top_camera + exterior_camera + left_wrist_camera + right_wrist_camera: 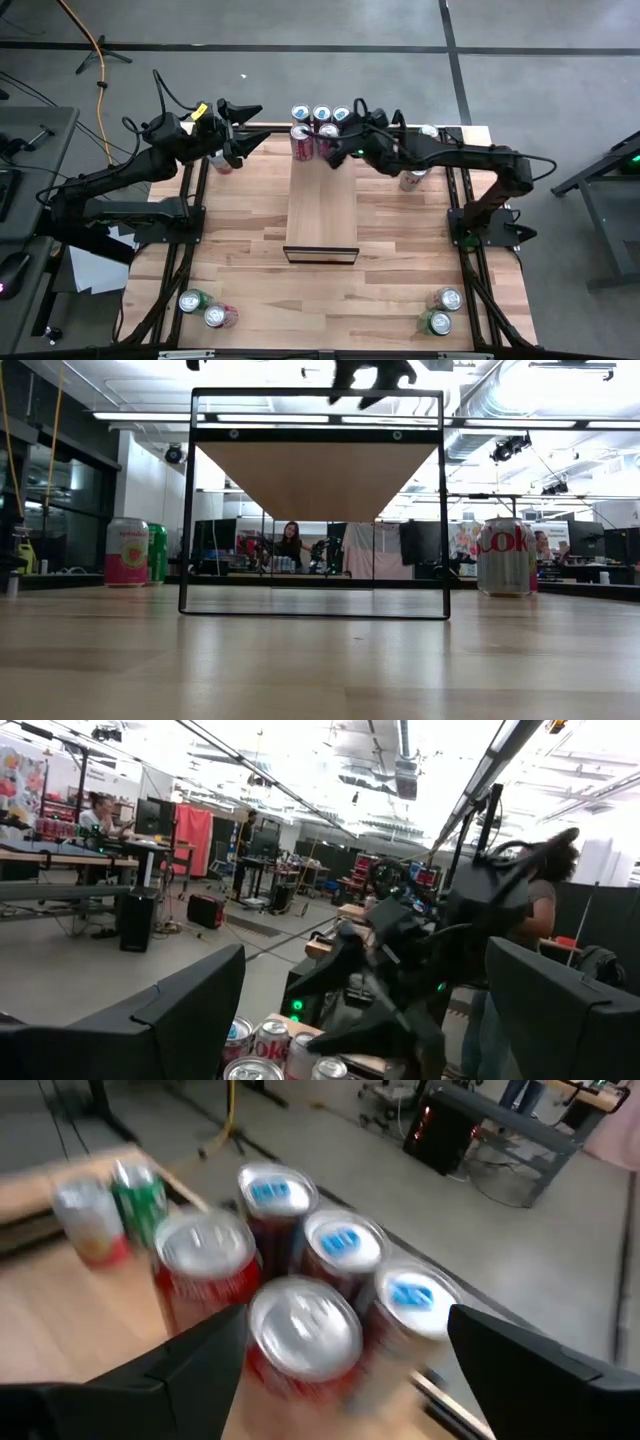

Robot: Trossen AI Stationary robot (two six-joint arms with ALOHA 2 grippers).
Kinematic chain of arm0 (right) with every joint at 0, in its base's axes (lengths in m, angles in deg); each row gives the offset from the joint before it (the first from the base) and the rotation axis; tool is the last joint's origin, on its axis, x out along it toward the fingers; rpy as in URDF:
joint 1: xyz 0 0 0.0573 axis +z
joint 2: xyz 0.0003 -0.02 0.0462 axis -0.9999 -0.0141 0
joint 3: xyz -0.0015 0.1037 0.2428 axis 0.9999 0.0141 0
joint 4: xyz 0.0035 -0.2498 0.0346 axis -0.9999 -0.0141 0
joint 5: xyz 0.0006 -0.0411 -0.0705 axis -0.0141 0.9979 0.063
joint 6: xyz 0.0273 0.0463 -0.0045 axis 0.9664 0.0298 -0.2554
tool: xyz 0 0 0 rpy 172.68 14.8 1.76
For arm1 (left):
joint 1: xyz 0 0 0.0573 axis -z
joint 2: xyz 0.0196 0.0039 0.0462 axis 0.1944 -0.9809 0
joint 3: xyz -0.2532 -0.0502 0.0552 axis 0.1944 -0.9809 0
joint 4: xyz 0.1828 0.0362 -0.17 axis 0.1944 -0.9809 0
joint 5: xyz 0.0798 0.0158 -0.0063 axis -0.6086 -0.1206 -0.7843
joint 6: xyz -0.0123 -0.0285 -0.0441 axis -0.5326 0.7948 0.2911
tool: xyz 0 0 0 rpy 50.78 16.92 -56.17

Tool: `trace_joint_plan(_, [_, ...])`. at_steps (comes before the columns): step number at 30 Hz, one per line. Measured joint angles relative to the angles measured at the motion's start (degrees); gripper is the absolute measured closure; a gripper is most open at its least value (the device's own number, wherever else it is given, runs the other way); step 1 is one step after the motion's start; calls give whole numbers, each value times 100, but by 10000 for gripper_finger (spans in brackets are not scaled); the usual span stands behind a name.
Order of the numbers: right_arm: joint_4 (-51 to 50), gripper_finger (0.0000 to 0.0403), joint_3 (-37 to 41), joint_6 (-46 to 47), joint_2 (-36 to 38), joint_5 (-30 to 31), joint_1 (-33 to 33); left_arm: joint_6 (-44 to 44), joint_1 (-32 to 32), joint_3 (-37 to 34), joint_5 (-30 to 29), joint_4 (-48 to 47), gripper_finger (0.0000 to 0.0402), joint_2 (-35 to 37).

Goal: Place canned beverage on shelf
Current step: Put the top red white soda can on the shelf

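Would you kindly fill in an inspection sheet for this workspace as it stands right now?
Surface: plank-patterned tabletop, mostly bare in the middle.
Job's things: shelf runs down the centre; five cans clustered at its far end.
Clutter: can pairs at the near-left corner and near-right corner; one can under the right arm, another by the left gripper.
Grippers: left gripper open, empty, at the far-left edge; right gripper open, above the cluster, holding nothing.
Cables: orange cable on the floor, far left.
Surroundings: person seated in the room behind.
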State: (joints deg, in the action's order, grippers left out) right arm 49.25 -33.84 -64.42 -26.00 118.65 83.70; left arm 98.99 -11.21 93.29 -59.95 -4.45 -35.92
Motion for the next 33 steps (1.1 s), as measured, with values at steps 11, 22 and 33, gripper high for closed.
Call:
trace_joint_plan(11, [-1280, 233, 1539, 1516, 1296, 346, 521, 0, 0, -2, 0, -458, 53, 0])
trace_joint_plan(22, [2340, 380, 3853, 2270, 2174, -1305, 365, -241, -7, -496, -118, -1196, 103, -61])
trace_joint_plan(33, [2766, 401, 3674, 1969, 1659, -2926, -481, 659, -193, -2517, -272, 19, 385, -256])
